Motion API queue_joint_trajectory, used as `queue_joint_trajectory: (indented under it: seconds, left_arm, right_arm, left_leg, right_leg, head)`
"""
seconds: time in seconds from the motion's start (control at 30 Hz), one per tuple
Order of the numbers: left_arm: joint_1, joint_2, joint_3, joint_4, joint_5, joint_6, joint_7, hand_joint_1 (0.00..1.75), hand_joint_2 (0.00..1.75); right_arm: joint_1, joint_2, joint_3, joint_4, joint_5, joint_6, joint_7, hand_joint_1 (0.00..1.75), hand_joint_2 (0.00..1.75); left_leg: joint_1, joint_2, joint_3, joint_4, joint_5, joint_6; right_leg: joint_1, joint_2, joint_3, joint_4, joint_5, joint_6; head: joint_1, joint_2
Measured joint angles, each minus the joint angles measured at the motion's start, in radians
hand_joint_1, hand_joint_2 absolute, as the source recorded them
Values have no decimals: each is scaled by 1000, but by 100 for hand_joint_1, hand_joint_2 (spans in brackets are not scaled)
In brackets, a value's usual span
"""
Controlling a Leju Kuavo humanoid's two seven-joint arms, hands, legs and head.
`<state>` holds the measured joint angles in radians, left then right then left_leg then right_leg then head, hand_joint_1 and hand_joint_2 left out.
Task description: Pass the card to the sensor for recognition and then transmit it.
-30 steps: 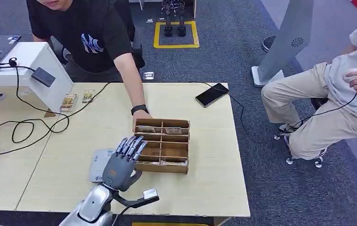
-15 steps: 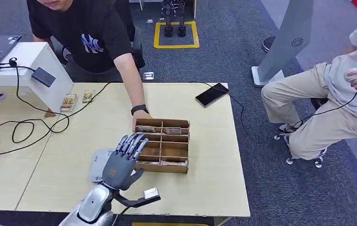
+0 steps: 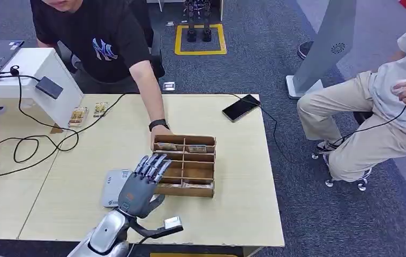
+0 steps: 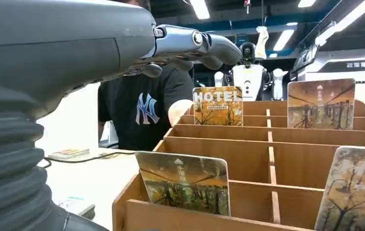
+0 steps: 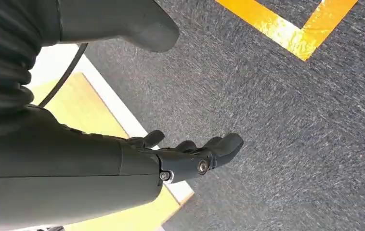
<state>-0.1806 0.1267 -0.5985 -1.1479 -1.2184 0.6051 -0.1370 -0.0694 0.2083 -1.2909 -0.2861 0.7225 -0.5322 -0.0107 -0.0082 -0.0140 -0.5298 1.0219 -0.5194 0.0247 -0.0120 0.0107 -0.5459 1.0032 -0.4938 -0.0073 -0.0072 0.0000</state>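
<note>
A brown divided card box [image 3: 186, 191] stands mid-table with landscape-printed cards upright in its back row [image 3: 166, 146] and front row [image 3: 194, 185]. My left hand [image 3: 137, 186] hovers just left of the box, fingers spread and straight, holding nothing. A flat grey-white sensor pad [image 3: 112, 187] lies partly under that hand. In the left wrist view my fingers [image 4: 190, 42] reach over the box above the nearest card [image 4: 183, 183], with a "HOTEL" card [image 4: 217, 106] behind it. My right hand [image 5: 190, 158] hangs over the carpet, fingers loosely apart, empty.
A person in a black shirt rests a hand [image 3: 160, 134] on the box's far left corner. A phone [image 3: 241, 107] on a cable lies at the back right. Cables, card packs [image 3: 77, 115] and a white stand [image 3: 48, 80] are at the left. Another person sits at the right.
My left hand has edged slightly to the right, closer to the box. The person's hand and the box have stayed put.
</note>
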Motion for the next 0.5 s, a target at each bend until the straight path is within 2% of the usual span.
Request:
queue_joint_trajectory:
  seconds: [0.43, 0.47, 0.5]
  left_arm:
    - [-1, 9, -13, 0, -21, -16, 19, 0, 175]
    - [-1, 10, -13, 0, -23, -16, 23, 7, 175]
    - [-1, 10, -13, 0, -29, -13, 25, 175, 175]
  right_arm:
    - [0, 0, -7, 0, 0, 0, 0, 0, 175]
    - [0, 0, -8, 0, 1, 0, 0, 0, 175]
    - [0, 0, -8, 0, 1, 0, 1, 0, 175]
  left_leg:
    - [0, 0, 0, 0, 0, 0]
    - [0, 0, 0, 0, 0, 0]
    - [0, 0, 0, 0, 0, 0]
  right_leg:
    - [0, 0, 0, 0, 0, 0]
    - [0, 0, 0, 0, 0, 0]
    - [0, 0, 0, 0, 0, 0]
  head:
    - [0, 0]
    - [0, 0]
    - [0, 0]
